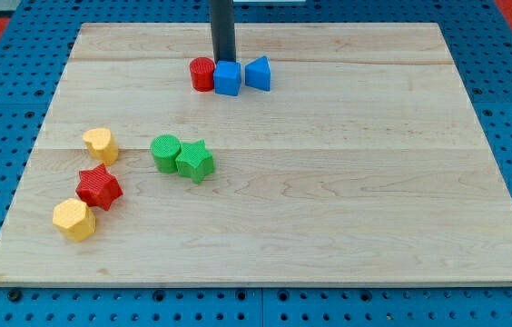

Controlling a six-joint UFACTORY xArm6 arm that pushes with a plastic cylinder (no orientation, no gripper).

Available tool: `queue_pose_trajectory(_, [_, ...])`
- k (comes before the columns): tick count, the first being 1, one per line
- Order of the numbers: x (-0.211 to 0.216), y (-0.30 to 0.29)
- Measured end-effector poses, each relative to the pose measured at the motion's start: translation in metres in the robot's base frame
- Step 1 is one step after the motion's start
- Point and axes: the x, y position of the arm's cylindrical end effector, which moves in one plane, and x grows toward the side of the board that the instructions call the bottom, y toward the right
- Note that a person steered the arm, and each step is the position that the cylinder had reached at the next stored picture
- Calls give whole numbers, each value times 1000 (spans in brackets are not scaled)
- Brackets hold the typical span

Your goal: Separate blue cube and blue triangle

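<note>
Near edge: yellow, red star, green blocks, off-task. Farther up: blue cube [227,78] and blue triangle [258,73] side by side, narrow gap between, w/ red cylinder [202,74] on cube's left. Not yet separated; whole split left. My tip [223,58] just behind cube, contact unclear; plain rod, nothing gripped.

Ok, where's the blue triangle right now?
Near the view's top centre of the wooden board, the blue triangle block stands just off the blue cube block's right side.
</note>
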Motion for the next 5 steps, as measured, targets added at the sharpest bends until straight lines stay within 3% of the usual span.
queue_pose_trajectory(2, [-35, 11])
queue_pose_trajectory(4, [-12, 36])
queue_pose_trajectory(5, [22, 32])
